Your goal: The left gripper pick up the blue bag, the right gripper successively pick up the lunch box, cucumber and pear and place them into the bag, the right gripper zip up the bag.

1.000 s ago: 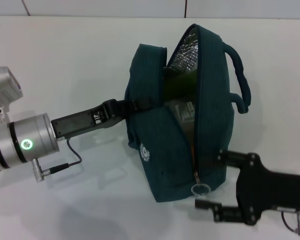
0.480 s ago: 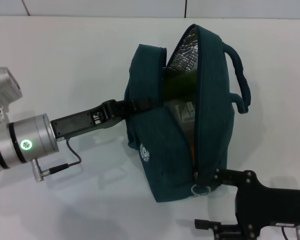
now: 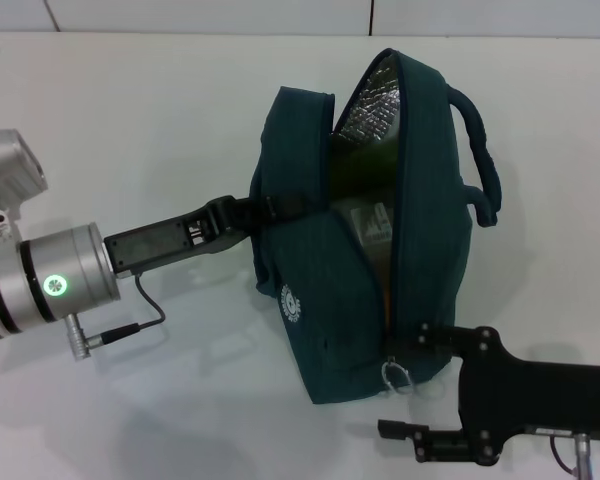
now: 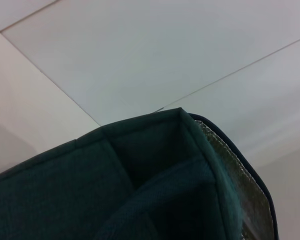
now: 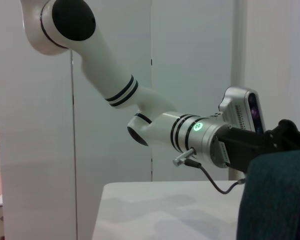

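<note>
The blue bag (image 3: 370,260) stands on the table, its top gaping to show silver lining (image 3: 365,100). Inside I see the green cucumber (image 3: 365,165), the clear lunch box (image 3: 372,225) and an orange sliver of the pear (image 3: 386,297). My left gripper (image 3: 265,208) reaches in from the left and is shut on the bag's near handle strap. At the bag's near end, my right gripper (image 3: 387,385) stands open, and the ring zipper pull (image 3: 396,375) hangs between its two fingers. The left wrist view shows the bag's corner and silver lining against the white wall. In the right wrist view the left gripper (image 5: 270,142) grips the bag (image 5: 280,200).
The second loop handle (image 3: 483,165) sticks out on the bag's right side. The left arm's thin cable (image 3: 130,325) droops above the white table (image 3: 130,120). A wall seam runs along the back.
My right gripper dropped toward the near edge, then slid left, so the zipper ring now sits between its fingers. The left gripper and bag hardly moved.
</note>
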Robot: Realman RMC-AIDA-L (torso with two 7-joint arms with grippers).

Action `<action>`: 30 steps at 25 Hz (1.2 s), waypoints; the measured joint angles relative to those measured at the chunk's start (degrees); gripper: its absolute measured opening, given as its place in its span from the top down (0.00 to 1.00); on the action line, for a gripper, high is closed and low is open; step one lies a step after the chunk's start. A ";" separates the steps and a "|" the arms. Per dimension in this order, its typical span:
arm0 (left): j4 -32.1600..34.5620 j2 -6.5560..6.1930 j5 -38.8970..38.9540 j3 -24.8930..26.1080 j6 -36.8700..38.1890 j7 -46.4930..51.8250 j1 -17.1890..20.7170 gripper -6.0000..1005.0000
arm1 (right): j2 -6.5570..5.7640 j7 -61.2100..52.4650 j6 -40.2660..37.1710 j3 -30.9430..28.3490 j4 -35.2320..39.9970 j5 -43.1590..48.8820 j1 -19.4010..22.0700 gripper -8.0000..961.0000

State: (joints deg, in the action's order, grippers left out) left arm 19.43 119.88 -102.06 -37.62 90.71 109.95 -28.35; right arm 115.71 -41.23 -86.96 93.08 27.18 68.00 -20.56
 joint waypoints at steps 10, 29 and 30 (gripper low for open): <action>0.00 0.00 0.06 -0.27 0.00 0.00 0.09 0.93 | 0.04 0.05 1.65 -0.14 0.63 -3.29 -0.26 0.25; 0.35 -0.22 0.49 -1.30 0.10 -0.76 1.35 0.93 | -0.92 4.42 -6.89 -0.49 1.71 -5.76 3.85 0.25; 0.35 -0.27 0.52 -1.20 0.09 -0.77 1.35 0.93 | -1.11 4.50 -7.02 -0.49 1.59 -5.67 4.40 0.25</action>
State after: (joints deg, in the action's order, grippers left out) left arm 19.78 119.61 -101.54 -38.81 90.80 109.18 -27.00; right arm 114.60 -36.74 -93.98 92.59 28.77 62.33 -16.16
